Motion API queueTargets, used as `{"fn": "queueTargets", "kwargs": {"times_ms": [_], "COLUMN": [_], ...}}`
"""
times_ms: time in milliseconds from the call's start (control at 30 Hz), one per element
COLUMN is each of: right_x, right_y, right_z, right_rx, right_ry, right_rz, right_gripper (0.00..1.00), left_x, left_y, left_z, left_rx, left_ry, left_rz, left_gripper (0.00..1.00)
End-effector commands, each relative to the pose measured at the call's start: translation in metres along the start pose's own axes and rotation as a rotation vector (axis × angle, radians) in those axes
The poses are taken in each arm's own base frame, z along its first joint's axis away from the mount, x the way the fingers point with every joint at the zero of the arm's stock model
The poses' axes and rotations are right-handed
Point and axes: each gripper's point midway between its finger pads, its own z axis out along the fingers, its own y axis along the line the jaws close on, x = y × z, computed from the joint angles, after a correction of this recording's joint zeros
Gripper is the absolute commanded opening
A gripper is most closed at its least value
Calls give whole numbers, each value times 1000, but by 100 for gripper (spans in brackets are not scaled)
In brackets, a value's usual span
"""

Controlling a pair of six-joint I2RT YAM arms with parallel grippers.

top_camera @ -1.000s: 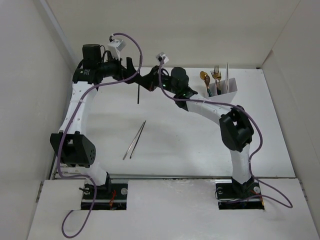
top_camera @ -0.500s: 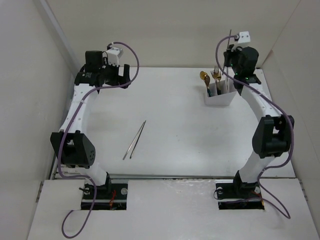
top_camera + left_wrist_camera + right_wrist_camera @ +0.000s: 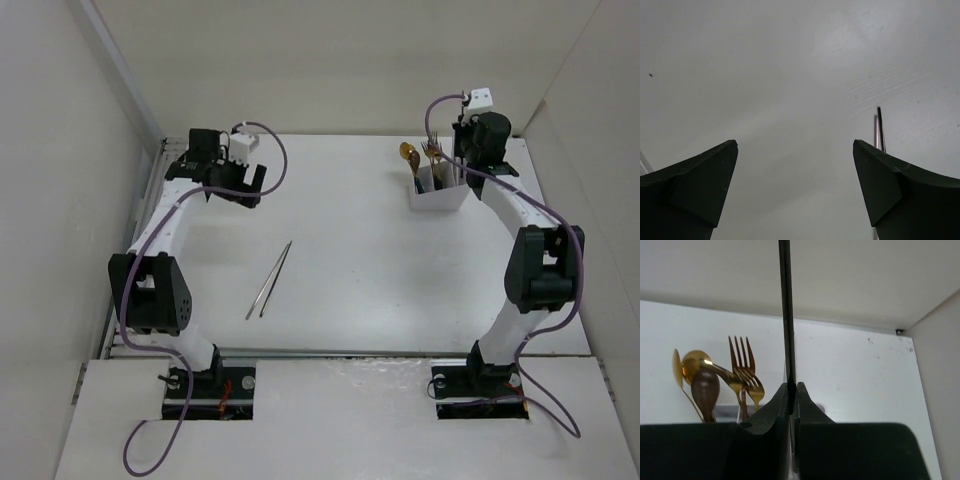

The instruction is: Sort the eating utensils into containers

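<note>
My right gripper (image 3: 792, 387) is shut on a dark chopstick (image 3: 785, 315) that stands upright between its fingers. It hangs over the white container (image 3: 450, 198) at the back right of the table. Gold forks (image 3: 745, 370) and spoons (image 3: 696, 371) stand in that box, left of the held chopstick. Two more chopsticks (image 3: 270, 280) lie side by side on the table, left of centre. My left gripper (image 3: 245, 182) is open at the back left, above the table, with nothing between its fingers (image 3: 705, 172). The tips of the lying chopsticks (image 3: 879, 127) show beside its right finger.
White walls close the table (image 3: 380, 290) in at the back and on both sides. Purple cables (image 3: 265, 140) loop over both arms. The right arm's elbow (image 3: 540, 270) stands near the right wall.
The right arm swung from the table's back middle to the back right with the chopstick, then lowered a little over the box. The left gripper shifted slightly nearer.
</note>
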Motion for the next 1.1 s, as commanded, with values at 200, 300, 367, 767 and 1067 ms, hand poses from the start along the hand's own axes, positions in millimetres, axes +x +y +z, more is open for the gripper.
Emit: {"fn": "queueTargets", "kwargs": {"times_ms": [200,300,367,767,1067], "right_x": [31,41,32,-8,-42], "right_y": [-7,-12,-10,-2,15], "right_z": [2,1,-6,-54,-99], "right_rx": [83,111,106,50,20], "right_ry": [60,80,58,-37,-125], "right_rz": [48,101,154,223,213], "right_gripper": [5,34,42,49,49], "left_x": [64,71,85,177,175], "left_y": [-52,-72,-79,-79,-99], "left_z": [17,16,18,44,49], "left_rx": [249,320,334,264,372], "left_ry": [136,160,211,538,530], "left_rz": [101,161,186,222,189], "left_gripper": [100,100,98,71,71]}}
